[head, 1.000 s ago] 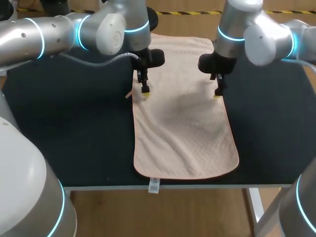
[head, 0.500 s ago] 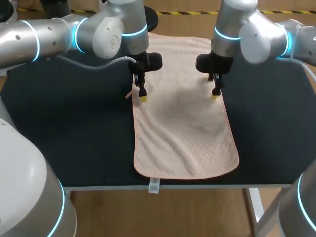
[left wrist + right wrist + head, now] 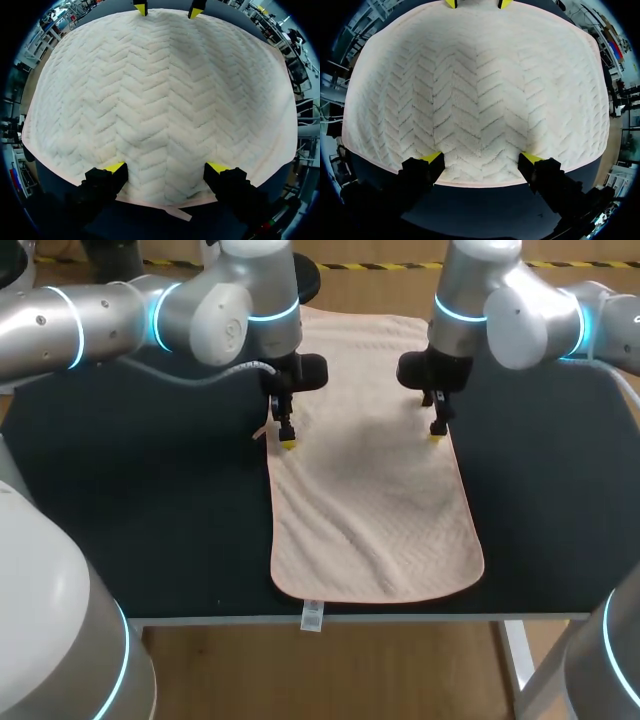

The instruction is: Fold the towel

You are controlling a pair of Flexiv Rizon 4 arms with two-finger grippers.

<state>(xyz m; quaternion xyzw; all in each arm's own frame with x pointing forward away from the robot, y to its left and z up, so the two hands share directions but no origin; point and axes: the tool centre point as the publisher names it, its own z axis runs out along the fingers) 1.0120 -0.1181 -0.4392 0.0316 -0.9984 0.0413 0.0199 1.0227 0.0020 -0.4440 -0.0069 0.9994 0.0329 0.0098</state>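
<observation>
A pale pink towel point(image 3: 370, 470) with a herringbone weave lies flat and lengthwise on the black table point(image 3: 150, 500). My left gripper point(image 3: 287, 442) hangs open over the towel's left edge, about halfway along its length. Opposite it, my right gripper point(image 3: 436, 432) stands open at the right edge. In the left wrist view the towel point(image 3: 160, 95) spreads ahead of the open left gripper point(image 3: 166, 168), whose tips sit just inside the hem. The right wrist view shows the same: the towel point(image 3: 480, 85) ahead of the open right gripper point(image 3: 481, 158). Nothing is held.
A white label point(image 3: 312, 616) hangs from the towel's near hem over the table's front edge. A small pink loop point(image 3: 261, 432) sticks out beside the left gripper. Bare black table lies on both sides of the towel.
My left gripper has come down and slightly nearer along the towel's left edge. My right gripper shifted only a little. The towel lies as before.
</observation>
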